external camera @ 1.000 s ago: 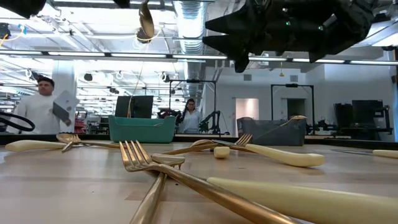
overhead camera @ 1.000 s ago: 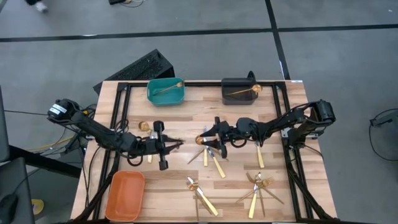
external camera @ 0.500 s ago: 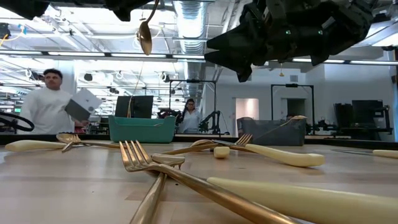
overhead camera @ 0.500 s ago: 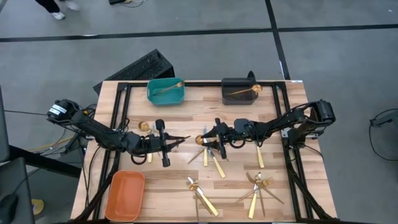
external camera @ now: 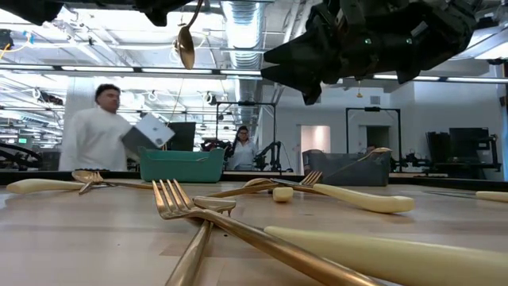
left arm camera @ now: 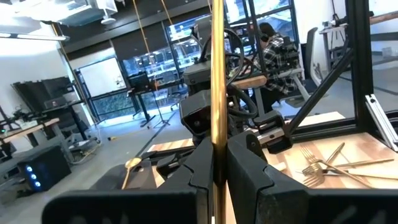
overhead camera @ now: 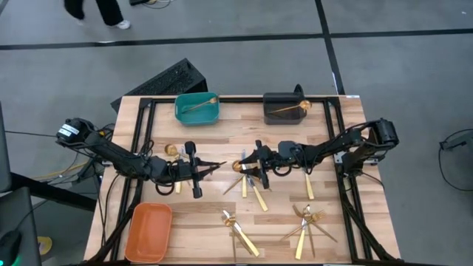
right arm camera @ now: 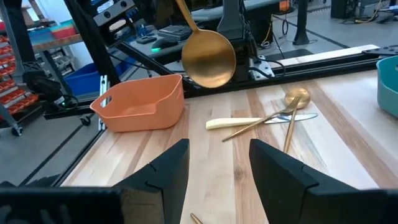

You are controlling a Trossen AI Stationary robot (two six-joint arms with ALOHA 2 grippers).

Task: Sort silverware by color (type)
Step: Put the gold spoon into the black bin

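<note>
Two pieces are already lying in the teal bin [overhead camera: 196,109] and dark grey bin [overhead camera: 284,109], one spoon [right arm camera: 208,59] is being gripped by the left gripper [overhead camera: 211,167] near the open-jawed right gripper [overhead camera: 241,164], and most silverware [overhead camera: 251,191] is being left unsorted below.

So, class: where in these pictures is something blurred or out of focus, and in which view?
Low view: the walking person is motion-smeared, and the nearest fork is soft. Left wrist view: the gold handle in the left gripper is blurred. Right wrist view: the spoon bowl looks sharp; the right gripper is soft.
</note>
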